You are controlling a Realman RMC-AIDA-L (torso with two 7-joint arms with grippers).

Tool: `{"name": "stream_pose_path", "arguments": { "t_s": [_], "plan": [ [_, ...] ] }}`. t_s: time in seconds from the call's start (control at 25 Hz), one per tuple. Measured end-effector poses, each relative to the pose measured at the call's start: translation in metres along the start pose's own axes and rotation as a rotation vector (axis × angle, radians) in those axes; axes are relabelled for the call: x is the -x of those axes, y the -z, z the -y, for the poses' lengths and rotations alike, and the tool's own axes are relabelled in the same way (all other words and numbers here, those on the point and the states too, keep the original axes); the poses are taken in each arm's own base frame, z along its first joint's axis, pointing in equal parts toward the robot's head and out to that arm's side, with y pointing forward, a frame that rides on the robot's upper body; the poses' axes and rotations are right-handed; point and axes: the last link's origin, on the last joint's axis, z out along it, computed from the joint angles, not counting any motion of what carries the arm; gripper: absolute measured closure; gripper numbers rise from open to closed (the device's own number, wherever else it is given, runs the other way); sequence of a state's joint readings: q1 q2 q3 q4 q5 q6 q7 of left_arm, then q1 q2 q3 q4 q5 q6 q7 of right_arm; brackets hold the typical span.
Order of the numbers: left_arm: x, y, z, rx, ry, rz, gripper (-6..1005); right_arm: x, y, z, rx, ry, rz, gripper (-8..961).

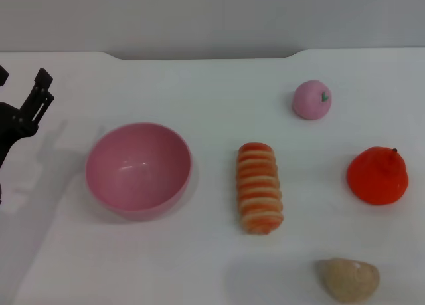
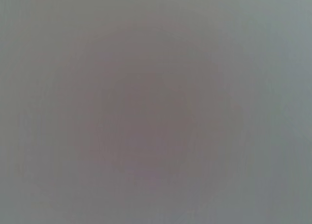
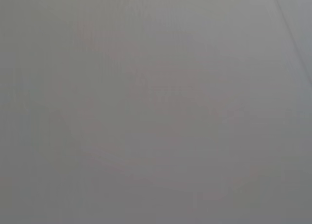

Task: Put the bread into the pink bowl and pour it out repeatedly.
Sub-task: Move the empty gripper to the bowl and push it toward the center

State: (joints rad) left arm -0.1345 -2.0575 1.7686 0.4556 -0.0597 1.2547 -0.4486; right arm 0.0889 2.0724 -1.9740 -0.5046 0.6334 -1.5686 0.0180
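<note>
Surface: white counter [image 1: 199,99], matte, fills most of head view. Far edge w/ shallow notch across the middle, rounded at both ends; far-left and far-right corners reach farther back. Backdrop: plain grey wall [image 1: 212,16] behind far edge, no markings. Light: soft, even, from overhead; faint diffuse shadows on counter toward near edge. Wrist views: uniform grey blur, no detail; thin diagonal line [image 3: 292,33] in right wrist view, nature unclear.

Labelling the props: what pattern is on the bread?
Orange-red with cream stripes across the bread; head view shows it best.
</note>
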Motion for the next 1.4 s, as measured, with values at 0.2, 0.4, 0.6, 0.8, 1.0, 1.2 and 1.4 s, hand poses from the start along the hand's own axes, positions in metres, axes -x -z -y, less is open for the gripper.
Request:
{"name": "stream_pose_path", "arguments": {
  "t_s": [0.2, 0.4, 0.6, 0.8, 1.0, 1.2, 1.4],
  "plan": [
    [0.0, 0.002, 0.0, -0.003, 0.001, 0.002, 192, 0.0, 0.001, 0.0, -0.001, -0.001, -0.001, 399],
    [0.0, 0.002, 0.001, -0.004, 0.008, 0.002, 194, 0.0, 0.0, -0.001, 0.005, -0.006, -0.001, 399],
    [-0.002, -0.005, -0.002, 0.016, 0.01, -0.005, 195, 0.0, 0.0, -0.003, 0.012, -0.011, 0.0, 400],
    [-0.006, -0.037, -0.01, 0.048, -0.008, 0.046, 197, 0.0, 0.0, -0.005, 0.023, -0.012, 0.0, 400],
    [-0.018, -0.074, -0.026, 0.076, -0.046, 0.124, 198, -0.001, 0.0, -0.005, 0.025, -0.011, -0.004, 401],
    [-0.056, -0.108, -0.042, 0.102, -0.073, 0.13, 199, -0.002, 0.002, -0.005, 0.026, -0.009, -0.014, 401],
    [-0.086, -0.124, -0.052, 0.108, -0.076, 0.158, 199, -0.003, 0.004, -0.005, 0.033, -0.005, -0.024, 400]
  ]
}}
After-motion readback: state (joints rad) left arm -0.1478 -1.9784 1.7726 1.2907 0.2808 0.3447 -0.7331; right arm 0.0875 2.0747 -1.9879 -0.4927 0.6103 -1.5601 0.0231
